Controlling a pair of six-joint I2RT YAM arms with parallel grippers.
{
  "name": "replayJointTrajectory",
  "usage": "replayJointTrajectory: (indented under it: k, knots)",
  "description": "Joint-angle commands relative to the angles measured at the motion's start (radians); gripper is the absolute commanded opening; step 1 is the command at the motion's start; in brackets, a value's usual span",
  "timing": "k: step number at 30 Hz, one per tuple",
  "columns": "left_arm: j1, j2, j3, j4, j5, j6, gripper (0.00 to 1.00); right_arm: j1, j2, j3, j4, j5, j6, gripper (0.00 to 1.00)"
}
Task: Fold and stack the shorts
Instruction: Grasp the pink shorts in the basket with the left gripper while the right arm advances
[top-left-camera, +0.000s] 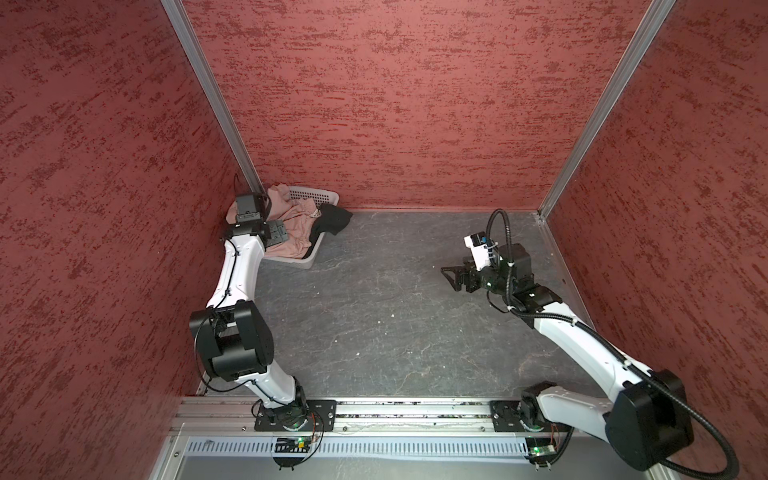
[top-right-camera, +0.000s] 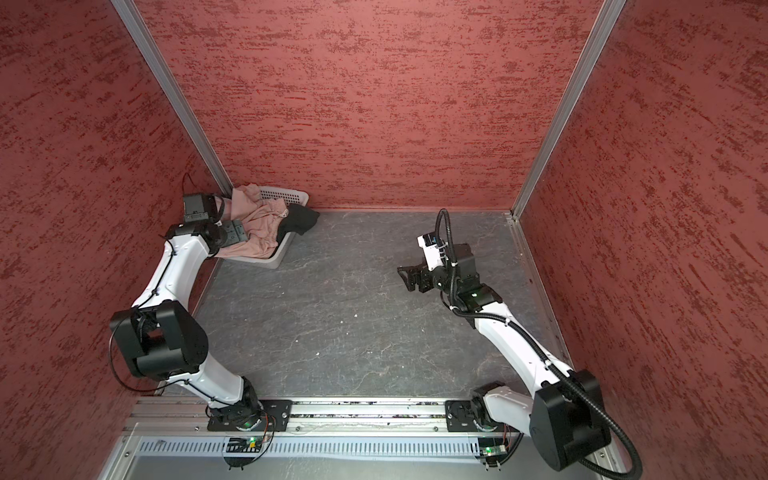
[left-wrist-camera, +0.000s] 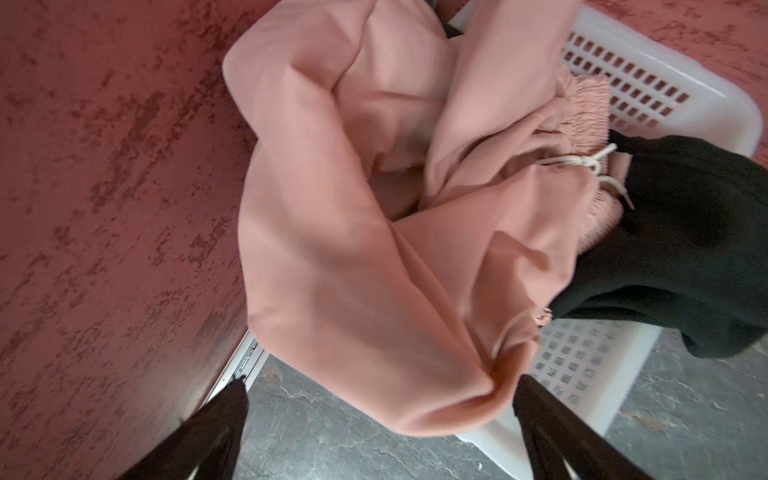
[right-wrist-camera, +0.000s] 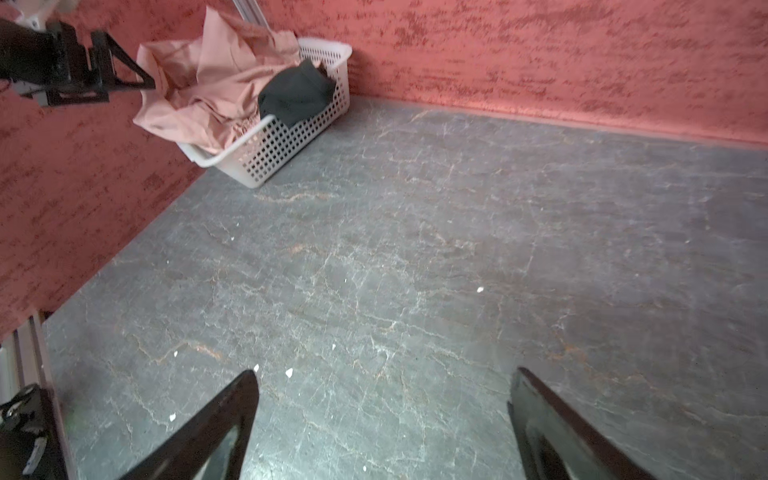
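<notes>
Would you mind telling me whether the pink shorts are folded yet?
Not folded: the pink shorts lie crumpled in the basket, bunched in loose creases and spilling over its rim, with the drawstring showing.

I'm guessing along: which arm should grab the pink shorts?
Left. Its open jaws are at the dusty pink fabric shorts in the white perforated plastic basket; the right jaws hover far away.

Lighting is diffuse and moderately bright; shadows on the worktop (top-left-camera: 374, 324) are faint, with a dull sheen. In both top views, straight wall posts (top-left-camera: 208, 95) splay toward the frame edges. In the left wrist view, the pink shorts (left-wrist-camera: 332, 249) are seen close up.
</notes>
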Motion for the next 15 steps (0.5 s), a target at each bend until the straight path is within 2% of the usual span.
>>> replayJointTrajectory:
  k: [1,4,7,8,9,10,11,12,15]
  knots:
    - [0.023,0.055,0.006,0.062,0.063,-0.001,0.99,0.028,0.003,0.030,0.020,0.012,-0.024,0.95]
    - [0.029,0.102,0.020,0.090,0.088,0.014,0.99,0.051,0.005,0.031,0.052,0.000,-0.010,0.95]
    - [0.029,0.133,0.031,0.120,0.121,0.013,0.88,0.061,0.008,0.032,0.067,-0.012,0.004,0.95]
    - [0.029,0.141,0.038,0.118,0.128,0.011,0.80,0.061,0.006,0.031,0.069,-0.013,0.008,0.95]
    - [0.029,0.148,0.044,0.120,0.139,0.012,0.64,0.063,0.005,0.030,0.071,-0.012,0.013,0.95]
    - [0.029,0.155,0.052,0.116,0.152,0.013,0.43,0.062,0.002,0.029,0.075,-0.005,0.014,0.95]
    - [0.031,0.160,0.060,0.110,0.159,0.013,0.17,0.063,0.001,0.030,0.078,0.008,0.019,0.95]
    - [0.031,0.167,0.076,0.097,0.160,0.008,0.01,0.063,0.002,0.031,0.079,0.022,0.025,0.95]
    - [0.028,0.173,0.114,0.069,0.202,0.007,0.00,0.064,0.006,0.037,0.097,0.033,0.041,0.95]
